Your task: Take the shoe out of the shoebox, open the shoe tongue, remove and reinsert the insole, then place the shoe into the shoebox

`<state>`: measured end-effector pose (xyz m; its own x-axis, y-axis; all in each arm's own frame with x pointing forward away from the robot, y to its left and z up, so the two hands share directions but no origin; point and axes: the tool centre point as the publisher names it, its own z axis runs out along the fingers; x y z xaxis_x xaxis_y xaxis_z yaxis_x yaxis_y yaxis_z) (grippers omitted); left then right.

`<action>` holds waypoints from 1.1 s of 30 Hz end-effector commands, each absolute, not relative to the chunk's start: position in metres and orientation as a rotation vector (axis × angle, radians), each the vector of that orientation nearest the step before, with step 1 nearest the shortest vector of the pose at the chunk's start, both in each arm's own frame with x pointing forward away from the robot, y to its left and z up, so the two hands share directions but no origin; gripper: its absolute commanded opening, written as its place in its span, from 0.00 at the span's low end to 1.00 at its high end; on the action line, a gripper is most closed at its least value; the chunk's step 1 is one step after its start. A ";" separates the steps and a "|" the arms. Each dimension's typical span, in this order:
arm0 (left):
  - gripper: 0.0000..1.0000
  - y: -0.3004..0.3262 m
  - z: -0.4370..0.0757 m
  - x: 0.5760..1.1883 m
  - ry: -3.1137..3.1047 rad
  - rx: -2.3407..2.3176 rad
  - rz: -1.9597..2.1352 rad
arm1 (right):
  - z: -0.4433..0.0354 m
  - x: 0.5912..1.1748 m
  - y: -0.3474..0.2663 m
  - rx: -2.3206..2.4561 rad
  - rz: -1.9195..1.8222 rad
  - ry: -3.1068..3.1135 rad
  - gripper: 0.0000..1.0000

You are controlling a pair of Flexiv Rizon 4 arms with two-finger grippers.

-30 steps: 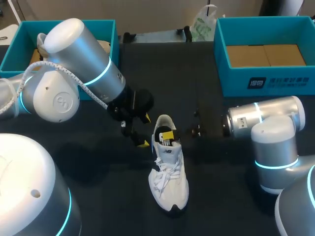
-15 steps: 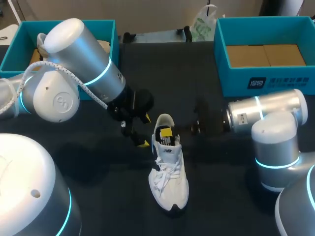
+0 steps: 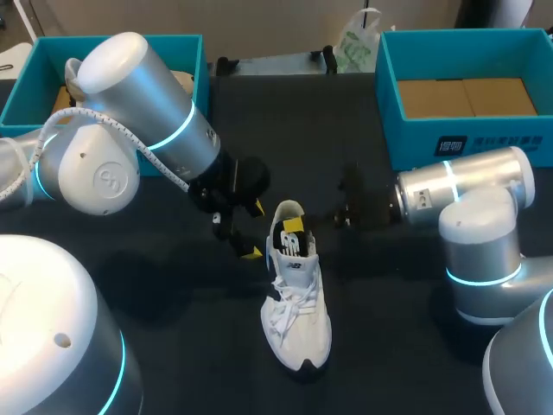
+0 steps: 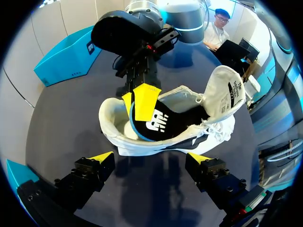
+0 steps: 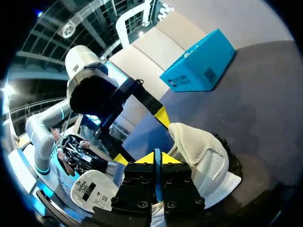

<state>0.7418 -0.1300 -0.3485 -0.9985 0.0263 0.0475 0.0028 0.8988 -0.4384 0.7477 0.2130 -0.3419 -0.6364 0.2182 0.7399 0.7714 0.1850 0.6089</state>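
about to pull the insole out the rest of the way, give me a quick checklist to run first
1. Right gripper shut on the insole: ok, both yellow tips pinch its edge.
2. Tongue open: ok, standing up at the front of the opening.
3. Insole free of the shoe: not ok, its front end sits inside.
4. Left gripper bracing the shoe: not ok, it is open, short of the heel and not touching.
5. Shoe upright on its sole: ok.
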 end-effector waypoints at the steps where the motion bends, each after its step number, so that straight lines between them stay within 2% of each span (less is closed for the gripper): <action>1: 1.00 -0.130 -0.350 0.742 -3.010 -0.024 0.697 | -0.354 0.742 0.213 -0.959 -1.454 -1.944 0.00; 9: 1.00 -0.130 -0.350 0.742 -3.010 -0.024 0.697 | -0.349 0.733 0.210 -0.981 -1.468 -1.947 0.00; 10: 1.00 -0.130 -0.350 0.742 -3.010 -0.024 0.697 | -0.347 0.735 0.210 -0.978 -1.463 -1.960 0.03; 13: 1.00 -0.130 -0.350 0.742 -3.010 -0.024 0.697 | -0.339 0.738 0.210 -0.958 -1.445 -2.004 0.38; 16: 1.00 -0.130 -0.350 0.742 -3.010 -0.024 0.697 | -0.331 0.743 0.210 -0.938 -1.426 -2.046 0.44; 33: 1.00 -0.118 -0.334 0.742 -2.994 -0.091 0.677 | -0.302 0.751 0.195 -0.875 -1.242 -2.198 0.45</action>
